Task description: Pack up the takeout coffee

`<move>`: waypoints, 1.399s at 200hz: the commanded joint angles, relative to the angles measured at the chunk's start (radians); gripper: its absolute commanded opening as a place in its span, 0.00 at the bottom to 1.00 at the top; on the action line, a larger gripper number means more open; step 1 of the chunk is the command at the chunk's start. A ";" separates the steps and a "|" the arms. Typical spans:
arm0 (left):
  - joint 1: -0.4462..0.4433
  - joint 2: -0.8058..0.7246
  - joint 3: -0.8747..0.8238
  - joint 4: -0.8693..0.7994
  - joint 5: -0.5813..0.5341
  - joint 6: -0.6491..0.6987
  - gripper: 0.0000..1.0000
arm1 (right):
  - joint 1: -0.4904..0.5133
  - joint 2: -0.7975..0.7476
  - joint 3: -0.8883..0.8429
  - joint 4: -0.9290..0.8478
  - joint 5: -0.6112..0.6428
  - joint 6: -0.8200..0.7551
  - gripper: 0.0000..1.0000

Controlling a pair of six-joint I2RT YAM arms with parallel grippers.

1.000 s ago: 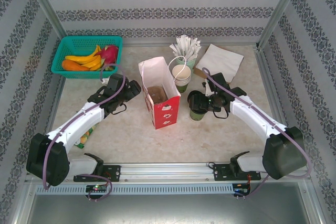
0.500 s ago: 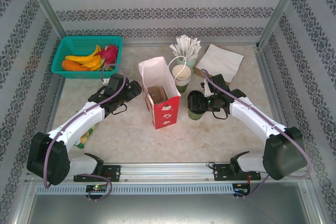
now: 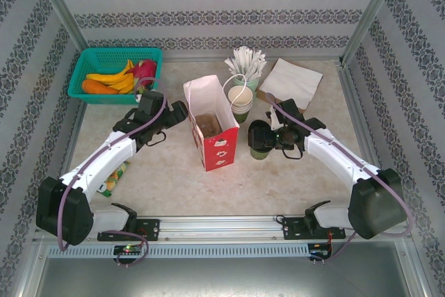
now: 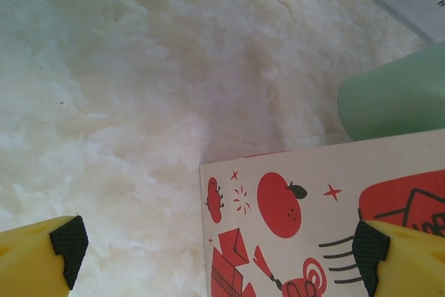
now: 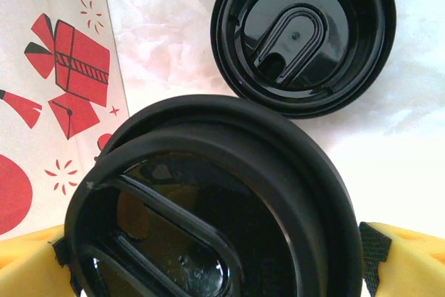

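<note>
The takeout coffee cup (image 3: 259, 151) stands just right of the red-and-white paper bag (image 3: 215, 145), green wall showing under its black lid (image 5: 208, 193). My right gripper (image 3: 263, 138) is open, its yellow fingers (image 5: 407, 262) standing either side of that lid. A second black lid (image 5: 303, 36) lies flat on the table beyond it. The brown pulp tray (image 3: 207, 124) sits inside the bag. My left gripper (image 3: 176, 112) is open and holds nothing. It hovers at the bag's left wall (image 4: 292, 213), one fingertip (image 4: 370, 247) over the printed side.
A stack of paper cups (image 3: 240, 100) and a cup of white wrapped straws (image 3: 245, 66) stand behind the bag. Napkins (image 3: 290, 81) lie back right. A teal basket of fruit (image 3: 115, 71) is back left. A snack packet (image 3: 113, 177) lies under the left arm.
The right gripper's jaws have spread wider around the lidded cup. The left gripper has shifted a little toward the back, staying beside the bag.
</note>
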 commanded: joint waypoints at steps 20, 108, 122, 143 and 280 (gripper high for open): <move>0.027 -0.052 -0.005 0.013 0.004 -0.007 0.99 | 0.022 0.052 0.140 -0.182 0.087 0.075 0.98; 0.029 -0.054 -0.017 0.001 -0.007 -0.009 0.99 | 0.075 0.205 0.312 -0.344 0.145 0.106 0.98; 0.029 -0.052 -0.020 0.001 -0.009 -0.011 0.99 | 0.083 0.221 0.326 -0.357 0.156 0.107 0.98; 0.029 -0.047 -0.024 0.004 -0.004 -0.016 0.99 | 0.094 0.243 0.342 -0.369 0.158 0.111 0.98; 0.030 -0.027 -0.031 0.006 0.011 -0.018 0.99 | 0.134 0.378 0.469 -0.529 0.204 0.118 0.98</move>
